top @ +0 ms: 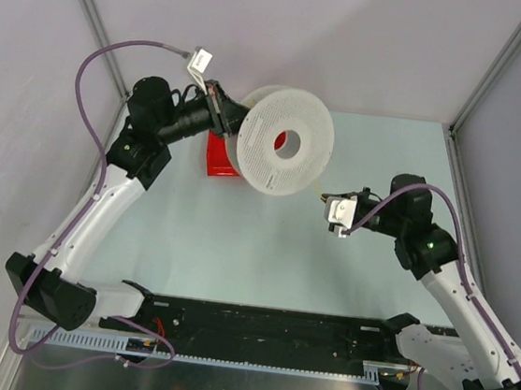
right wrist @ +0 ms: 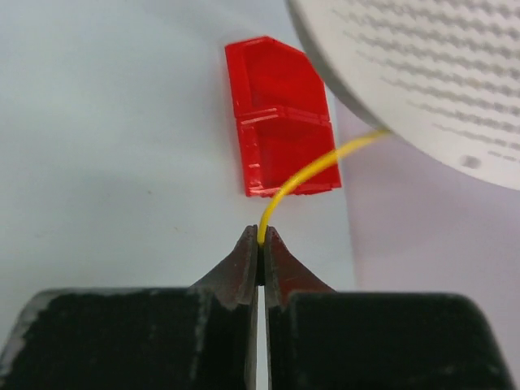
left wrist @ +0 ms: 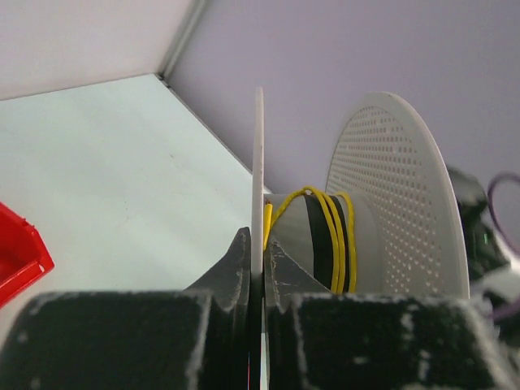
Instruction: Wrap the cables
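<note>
Pale table (top: 234,258) lies below the white spool (top: 264,162), its flange clamped in the left gripper (left wrist: 260,248). Yellow cable (left wrist: 331,236) coils round the hub and runs to the right gripper (right wrist: 260,241), whose jaws pinch it.

Arms: 2 (left arm (top: 88,218), right arm (top: 470,299))
Grippers: 2 (left gripper (left wrist: 258,248), right gripper (right wrist: 260,240))
Spool (top: 261,172): 1
flanges (left wrist: 390,187): 2
Red bin (right wrist: 280,122): 1
Yellow cable (right wrist: 302,173): 1 strand, about 3 turns on hub (left wrist: 296,236)
Purple cords (top: 80,80): 2
</note>
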Controlling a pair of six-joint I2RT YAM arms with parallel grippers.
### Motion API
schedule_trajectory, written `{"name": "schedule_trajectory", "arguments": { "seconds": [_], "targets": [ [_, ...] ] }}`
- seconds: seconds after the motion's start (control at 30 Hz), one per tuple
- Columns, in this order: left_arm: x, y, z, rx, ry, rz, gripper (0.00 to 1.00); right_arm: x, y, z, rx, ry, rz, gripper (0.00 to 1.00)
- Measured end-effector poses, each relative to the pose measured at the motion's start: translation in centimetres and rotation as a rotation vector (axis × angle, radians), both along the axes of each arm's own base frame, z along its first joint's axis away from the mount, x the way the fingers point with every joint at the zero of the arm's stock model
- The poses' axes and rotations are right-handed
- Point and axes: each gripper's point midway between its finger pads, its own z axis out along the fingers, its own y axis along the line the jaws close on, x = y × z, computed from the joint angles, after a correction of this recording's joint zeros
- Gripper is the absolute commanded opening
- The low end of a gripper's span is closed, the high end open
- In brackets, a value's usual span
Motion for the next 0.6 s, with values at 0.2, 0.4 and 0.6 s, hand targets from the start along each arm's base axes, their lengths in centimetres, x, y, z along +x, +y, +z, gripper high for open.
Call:
{"name": "schedule_trajectory", "arguments": {
  "seconds": [0.2,0.4,0.6],
  "targets": [
    [4.5,-0.7,-1.7,-0.082,0.238,0.175,0.00,-2.3,1.8,2.0,0.199,0.073,-0.025,0.00],
    [8.0,-4.9,-5.2,-0.076,0.436,0.235,0.00,-1.5,4.4,4.8,0.371,0.092,-0.108,0.00],
    [10.4,-9.0,-7.4,-0.024,0.492,0.263,0.00,3.1,4.3,4.0,0.457,0.063,-0.328,0.00]
  ]
}}
